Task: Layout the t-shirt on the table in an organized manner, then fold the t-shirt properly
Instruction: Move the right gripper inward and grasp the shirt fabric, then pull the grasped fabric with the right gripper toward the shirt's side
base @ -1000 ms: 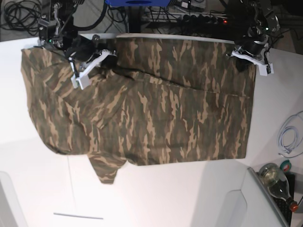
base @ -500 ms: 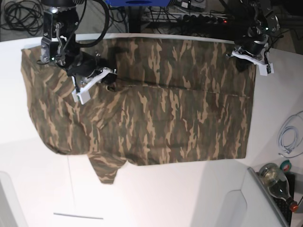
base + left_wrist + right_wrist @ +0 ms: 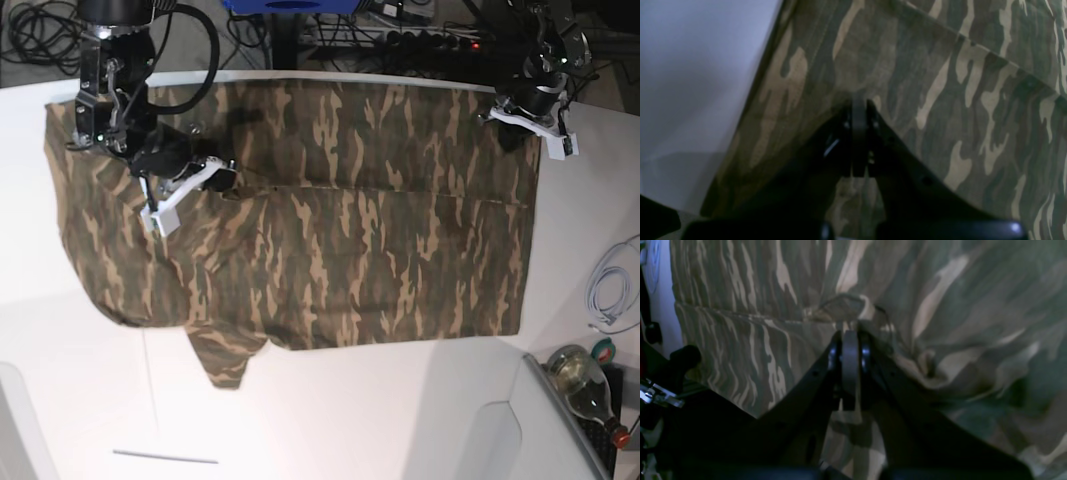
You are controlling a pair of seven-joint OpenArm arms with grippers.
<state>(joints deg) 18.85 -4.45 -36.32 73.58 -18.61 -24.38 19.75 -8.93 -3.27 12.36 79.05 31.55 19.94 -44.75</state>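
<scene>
While two claws pinch, one t-shirt (image 3: pixel 330 220) spread.

Two black arms with white-edged wrist housings, black cable loops, dark wedge-shaped fingers (image 3: pixel 850 366) meeting flat.

Your shirt (image 3: pixel 330 220): camouflage, olive green, brown and tan streaks all over. Table (image 3: pixel 400 420): plain white, thin dark seam. Your left gripper (image 3: pixel 533 122) and right gripper (image 3: pixel 190 185): black bodies, white wrist brackets; under each, same camo print. Bottle (image 3: pixel 585 385): clear, red cap.
</scene>
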